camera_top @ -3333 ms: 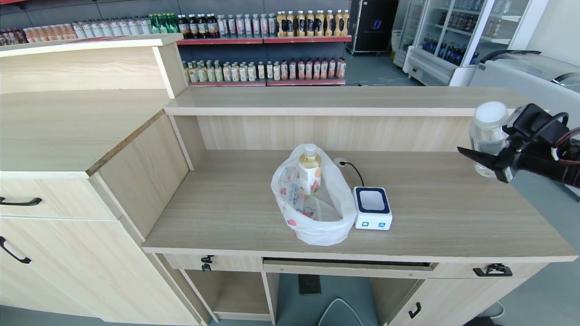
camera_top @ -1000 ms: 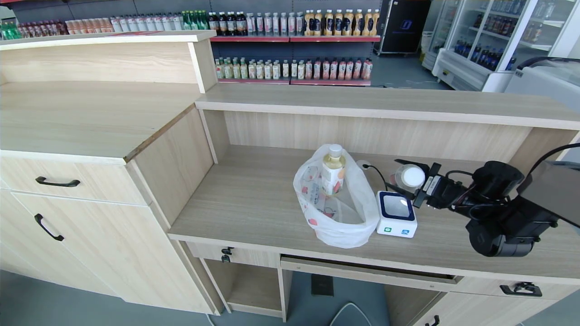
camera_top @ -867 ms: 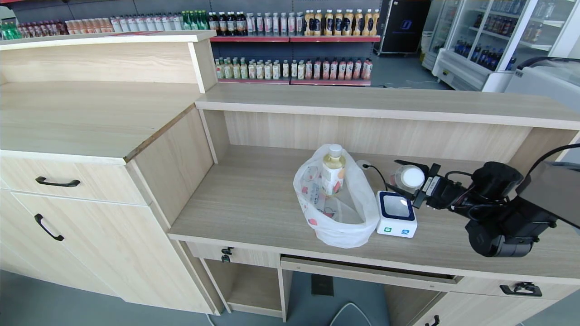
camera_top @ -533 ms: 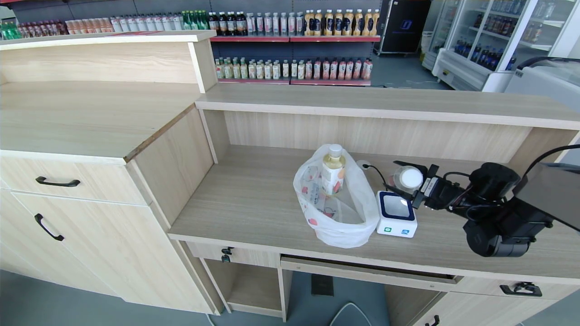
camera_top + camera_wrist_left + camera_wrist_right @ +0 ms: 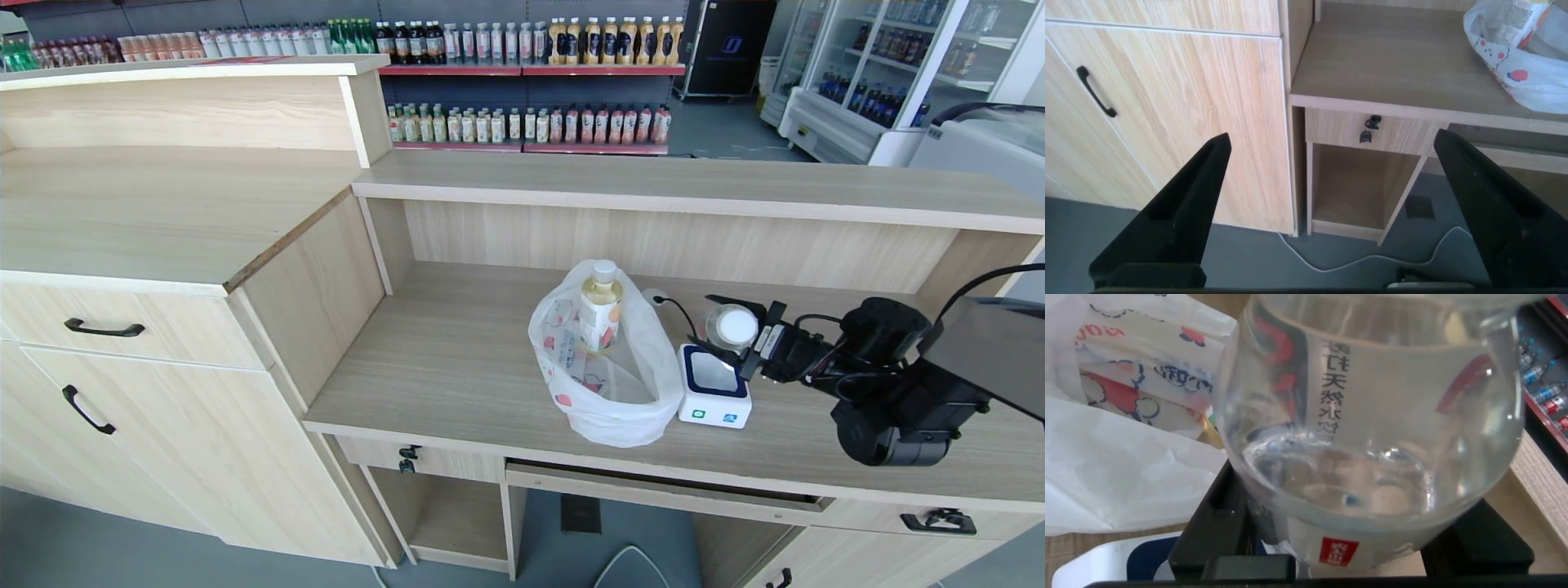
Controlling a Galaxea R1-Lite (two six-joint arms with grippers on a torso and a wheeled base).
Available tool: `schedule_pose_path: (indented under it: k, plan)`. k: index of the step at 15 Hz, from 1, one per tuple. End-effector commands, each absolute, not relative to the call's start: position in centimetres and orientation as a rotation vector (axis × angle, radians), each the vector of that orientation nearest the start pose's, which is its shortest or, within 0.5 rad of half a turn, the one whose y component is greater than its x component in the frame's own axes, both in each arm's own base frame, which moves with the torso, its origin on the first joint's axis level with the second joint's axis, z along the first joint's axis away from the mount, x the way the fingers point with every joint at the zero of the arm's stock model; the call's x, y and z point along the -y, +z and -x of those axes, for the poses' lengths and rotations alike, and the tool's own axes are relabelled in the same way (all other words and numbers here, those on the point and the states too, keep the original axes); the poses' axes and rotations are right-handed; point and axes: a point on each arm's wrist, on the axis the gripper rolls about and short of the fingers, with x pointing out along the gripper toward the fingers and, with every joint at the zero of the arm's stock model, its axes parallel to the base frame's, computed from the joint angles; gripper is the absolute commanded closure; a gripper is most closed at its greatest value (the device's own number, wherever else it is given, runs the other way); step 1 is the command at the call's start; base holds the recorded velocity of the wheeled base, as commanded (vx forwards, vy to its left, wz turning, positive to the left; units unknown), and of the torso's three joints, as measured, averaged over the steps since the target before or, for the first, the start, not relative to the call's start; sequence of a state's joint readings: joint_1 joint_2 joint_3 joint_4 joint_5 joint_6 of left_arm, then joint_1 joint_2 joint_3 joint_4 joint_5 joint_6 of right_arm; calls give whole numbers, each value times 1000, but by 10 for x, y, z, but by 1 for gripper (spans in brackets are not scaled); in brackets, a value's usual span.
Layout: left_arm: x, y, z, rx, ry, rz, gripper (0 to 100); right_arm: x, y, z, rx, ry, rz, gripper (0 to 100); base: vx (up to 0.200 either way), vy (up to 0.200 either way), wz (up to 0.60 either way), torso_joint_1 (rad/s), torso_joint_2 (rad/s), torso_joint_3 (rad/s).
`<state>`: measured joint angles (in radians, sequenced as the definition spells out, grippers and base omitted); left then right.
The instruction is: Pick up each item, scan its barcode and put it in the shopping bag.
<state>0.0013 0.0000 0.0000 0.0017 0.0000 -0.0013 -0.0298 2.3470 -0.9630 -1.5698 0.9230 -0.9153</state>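
Partly done, by the look of it: pale-yellow drink bottle with white cap point(image 5: 600, 310) standing in white printed plastic shopping bag point(image 5: 608, 420); clear plastic water bottle point(image 5: 733, 325) clamped in right gripper point(image 5: 723, 327), close above white box scanner point(image 5: 713, 384); scan probably underway, bagging left; left gripper point(image 5: 1331, 204) spread wide, empty, by cabinet front.

Right pincer point(image 5: 712, 322): was raised out past the table's point(image 5: 457, 367) end; now low over it. In the last second it eased slightly lower.
Water bottle point(image 5: 733, 327): carried along in the pincer's grip.
Scanner point(image 5: 713, 385): was well apart from the pincer; now just under its fingertips.
Shopping bag point(image 5: 608, 384): was far from the fingertips; now just beyond them.
Head camera: turned since the earliest picture.
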Motion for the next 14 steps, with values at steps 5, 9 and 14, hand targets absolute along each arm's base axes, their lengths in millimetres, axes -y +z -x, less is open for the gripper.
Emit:
schedule_pose_path:
  k: [5,9,14]
  plan:
    - [0,75,23,-3,2,2,0,-9,72,-412,577,759,938,100,0,0,0,0,0,0]
    - [0,75,23,-3,2,2,0,-10,67,-415,574,761,936,100,0,0,0,0,0,0]
    - [0,75,23,-3,2,2,0,-10,66,-415,571,762,934,100,0,0,0,0,0,0]
